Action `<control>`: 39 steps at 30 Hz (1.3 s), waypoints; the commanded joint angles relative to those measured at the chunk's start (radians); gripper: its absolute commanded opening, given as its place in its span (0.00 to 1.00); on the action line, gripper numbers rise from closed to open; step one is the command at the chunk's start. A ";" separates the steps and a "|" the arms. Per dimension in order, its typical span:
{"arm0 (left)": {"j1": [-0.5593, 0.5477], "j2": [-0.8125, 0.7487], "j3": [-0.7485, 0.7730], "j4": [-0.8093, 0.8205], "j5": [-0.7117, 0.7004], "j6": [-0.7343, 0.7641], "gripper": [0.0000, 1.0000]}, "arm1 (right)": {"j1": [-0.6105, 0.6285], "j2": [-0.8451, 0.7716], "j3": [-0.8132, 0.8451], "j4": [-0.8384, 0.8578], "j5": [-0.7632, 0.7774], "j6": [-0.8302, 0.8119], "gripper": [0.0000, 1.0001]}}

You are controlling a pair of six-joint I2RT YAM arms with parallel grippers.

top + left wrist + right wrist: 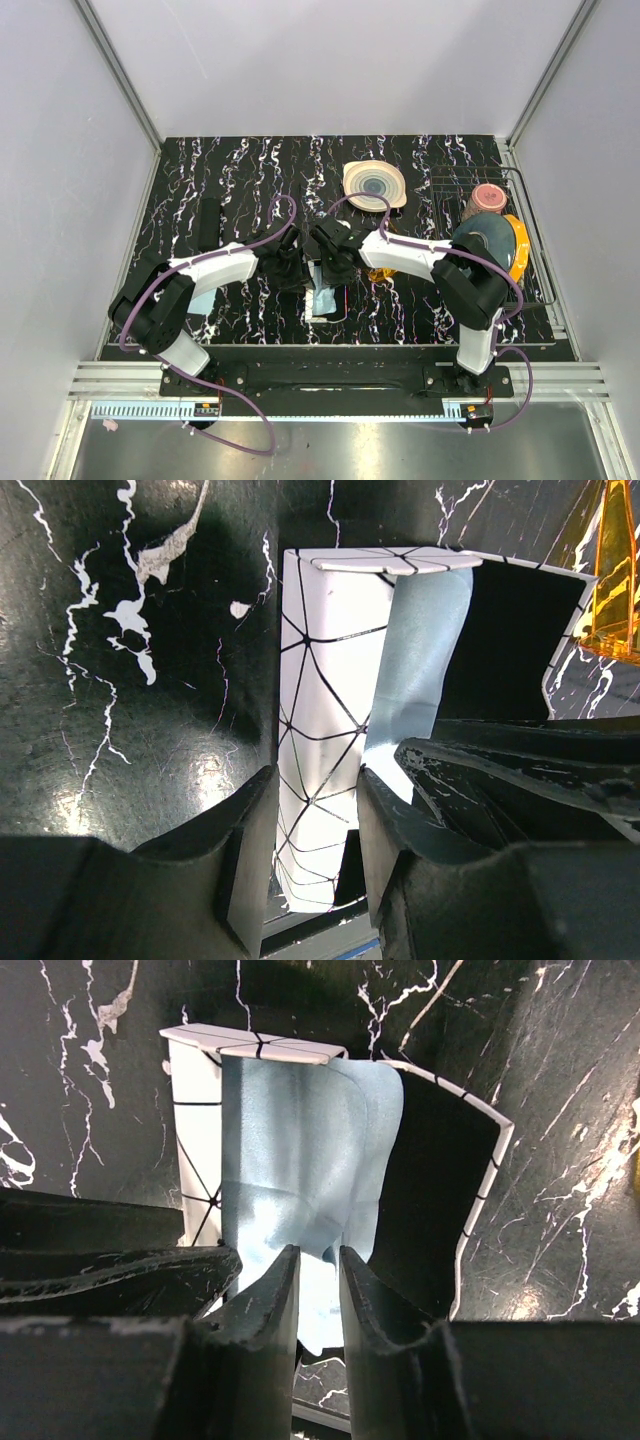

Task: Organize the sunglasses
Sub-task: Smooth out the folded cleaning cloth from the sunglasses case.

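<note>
Clamps the left hand (315,780) on the white box (320,660), with a finger pressed to each face of its upright wall, white with thin black lines in a web of triangles. Has the right hand (313,1255) opposite, meeting the left over the middle of the surface (240,170), black with white veins. Hides part of the box under both wrists in the top view. Straddles the lower edge of a pale blue cloth (300,1140) with the right fingers (270,1300), set close together with only a narrow gap; cannot tell whether truly pinching the cloth or merely flanking it. Shows the cloth standing against the patterned wall inside the open box, with the black lining (430,1180) beside it and a white-edged flap (480,1190) bordering that. Finds the sunglasses (612,590) outside the box, lying on the surface just beside that flap, amber-orange and translucent, cut off by the edge of the left wrist view; from above, glimpsed only as an orange patch under the right forearm, just right of the box. Touches them with neither hand. Elsewhere, from above: a flat black case (209,222) well apart to the left, a ringed plate (375,184) toward the back, and a wire rack (547,270) at the right edge holding a pink cup (488,197), a dark teal dish (485,238) and an orange dish (518,250).
</note>
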 commanded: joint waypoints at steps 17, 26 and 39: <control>0.002 -0.001 -0.021 -0.007 -0.007 0.005 0.40 | 0.011 -0.039 -0.010 -0.022 0.019 0.006 0.01; 0.004 -0.002 -0.027 -0.009 -0.009 0.005 0.40 | 0.011 -0.080 -0.021 -0.068 0.063 0.018 0.00; 0.004 0.001 -0.027 -0.004 -0.006 0.007 0.40 | 0.014 -0.060 -0.005 -0.040 0.068 -0.013 0.32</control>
